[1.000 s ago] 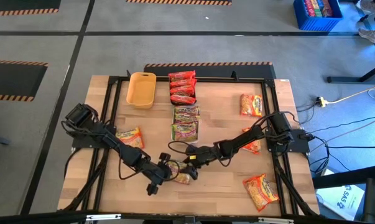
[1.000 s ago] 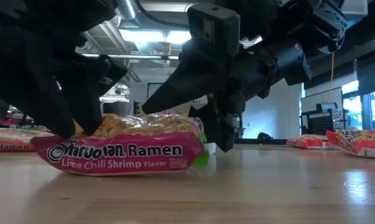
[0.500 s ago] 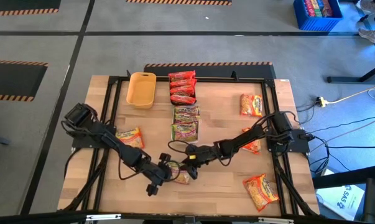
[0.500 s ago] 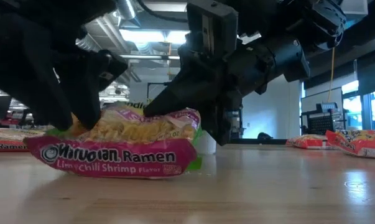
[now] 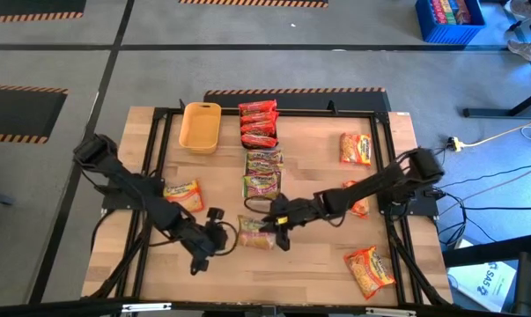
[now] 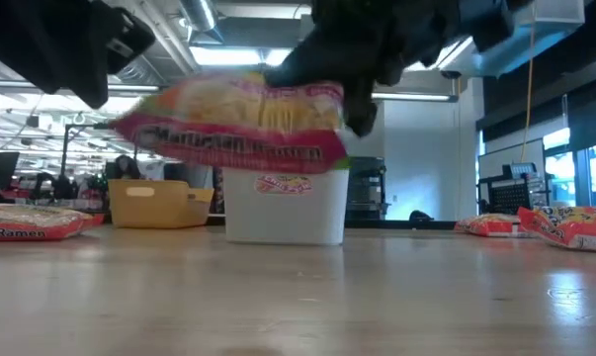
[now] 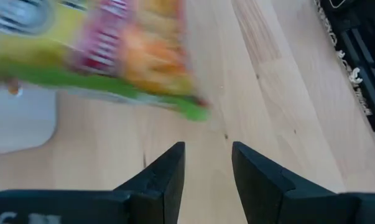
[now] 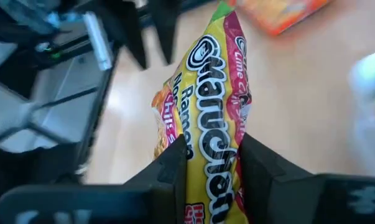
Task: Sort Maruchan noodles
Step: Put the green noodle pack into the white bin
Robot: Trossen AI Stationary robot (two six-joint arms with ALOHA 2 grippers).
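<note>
The right gripper point(image 8: 213, 158) clamps 1 green-pink noodle packet point(image 5: 256, 232) by its edge, lifted above the table point(image 5: 318, 264); light and crinkly, it stays fairly flat. The left gripper point(image 7: 207, 168) hangs empty, parted.

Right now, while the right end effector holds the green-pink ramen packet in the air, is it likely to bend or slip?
The green-pink ramen packet is pinched by the right end effector. It stays fairly flat, so probably stiff. Its glossy wrapper may slip. It seems light.

Low view | green-pink ramen packet point(image 6: 240, 121) up off the table — hanging just below the dark gripper point(image 6: 362, 94) | white tray point(image 6: 286, 203) directly beneath
</note>
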